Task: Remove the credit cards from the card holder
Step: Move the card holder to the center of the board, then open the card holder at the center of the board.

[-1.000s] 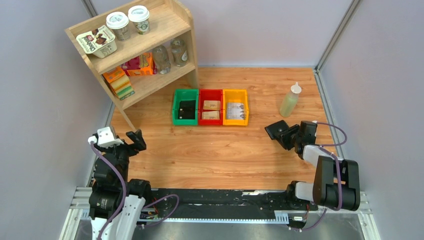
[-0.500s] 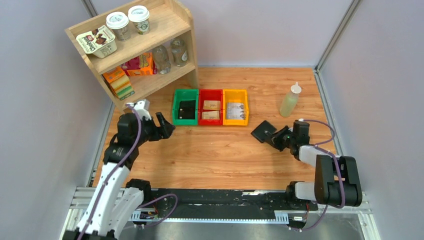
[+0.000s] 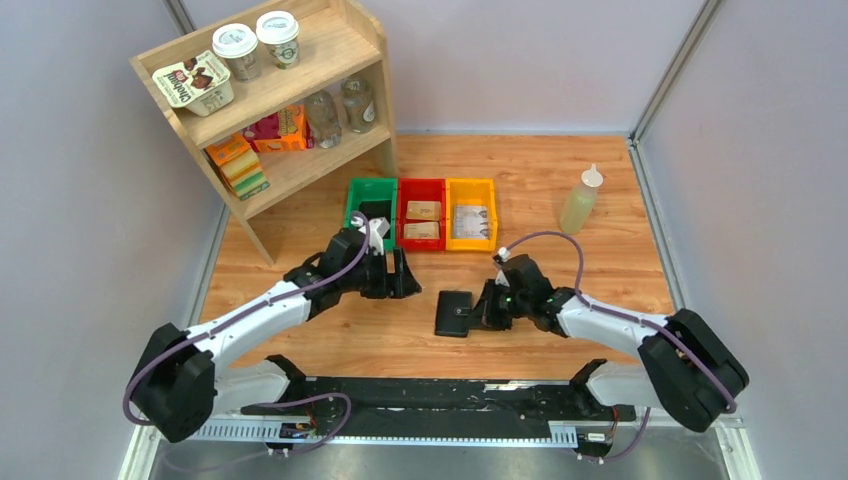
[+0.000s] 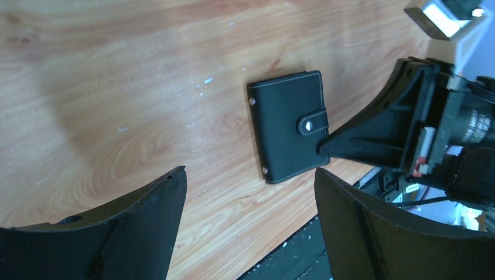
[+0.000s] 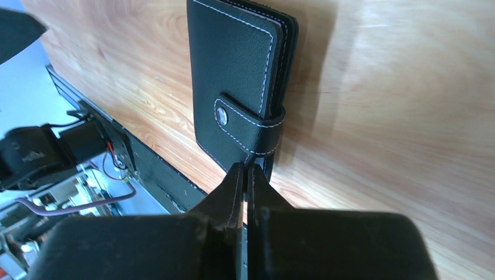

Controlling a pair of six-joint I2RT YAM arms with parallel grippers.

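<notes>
The card holder [image 3: 455,312] is a black wallet lying flat on the wooden table, snapped closed with its tab up. It also shows in the left wrist view [image 4: 286,125] and the right wrist view [image 5: 233,64]. No credit cards show; the closed wallet hides its inside. My right gripper [image 3: 490,305] is low at the wallet's right edge, its fingers pinched together on that edge just below the snap tab [image 5: 245,169]. My left gripper [image 3: 400,275] is open and empty, hovering up and left of the wallet [image 4: 248,175].
Green [image 3: 370,184], red [image 3: 421,186] and yellow [image 3: 470,184] bins stand behind the wallet; my left arm partly covers the green one. A wooden shelf [image 3: 290,100] stands at the back left. A squeeze bottle [image 3: 580,200] stands at the back right.
My right gripper brought the wallet from the right side down to the table's middle front. My left arm swung from the left edge out to just in front of the green bin.
</notes>
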